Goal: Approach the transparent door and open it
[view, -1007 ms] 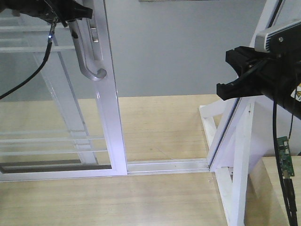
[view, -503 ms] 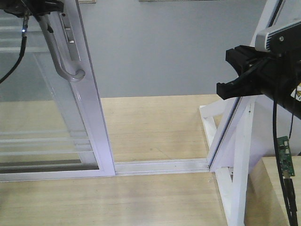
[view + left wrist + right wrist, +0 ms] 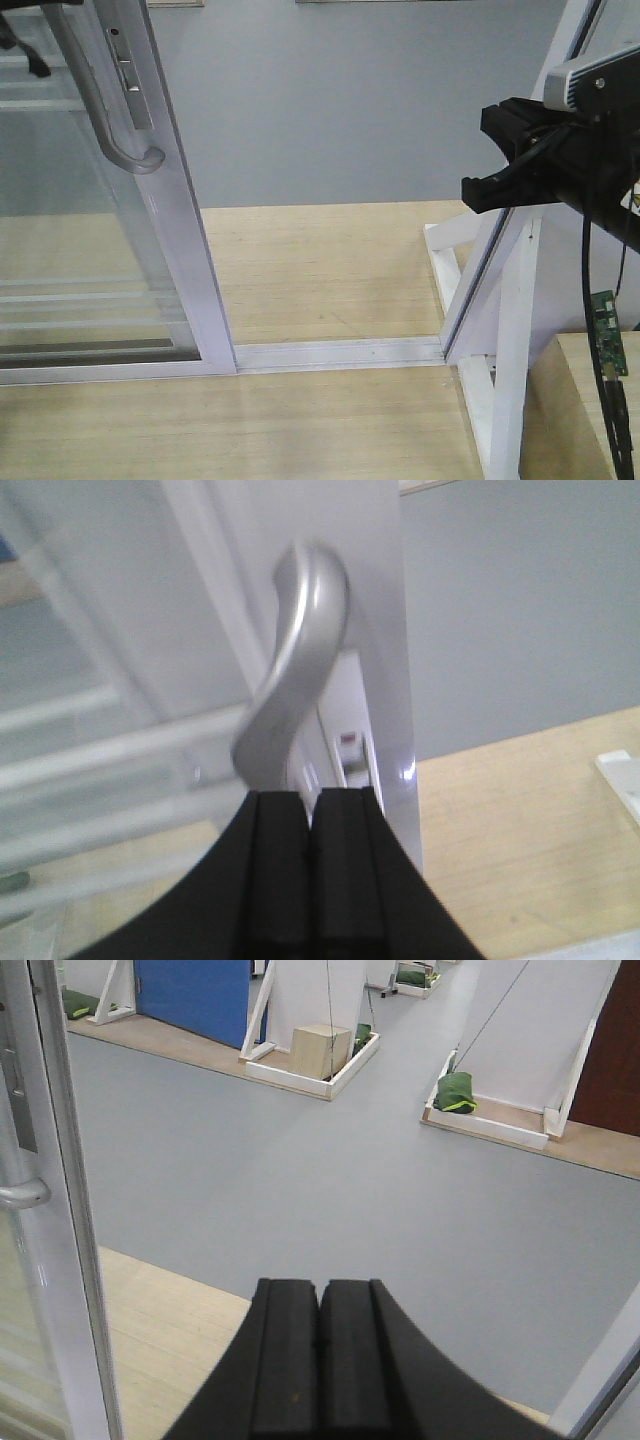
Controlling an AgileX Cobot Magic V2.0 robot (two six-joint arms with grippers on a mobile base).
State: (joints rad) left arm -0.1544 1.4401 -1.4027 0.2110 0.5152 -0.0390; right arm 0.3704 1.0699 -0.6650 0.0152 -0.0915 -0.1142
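Note:
The transparent door (image 3: pixel 165 200) is a glass panel in a white frame with thin white bars, standing at the left on its floor track. Its grey curved handle (image 3: pixel 100 120) hangs on the frame's near face. In the left wrist view my left gripper (image 3: pixel 310 798) is shut, its tips near the handle (image 3: pixel 290 680) but clear of it, beside the door's white frame (image 3: pixel 385 630). In the front view the left gripper is almost wholly past the top left edge. My right gripper (image 3: pixel 470 192) is shut and empty (image 3: pixel 320 1288), in the air at the right, far from the door (image 3: pixel 55 1210).
A white floor track (image 3: pixel 340 352) runs across the doorway between the door and a slanted white fixed frame (image 3: pixel 500 290) at the right. A green circuit board (image 3: pixel 606 330) hangs on a cable there. Grey floor lies beyond, with a cardboard box (image 3: pixel 322 1048) and a green bag (image 3: pixel 456 1092).
The door and its handle have slid to the left, widening the opening. My left gripper moved left with the handle, nearly out of the front view. The right arm has not moved.

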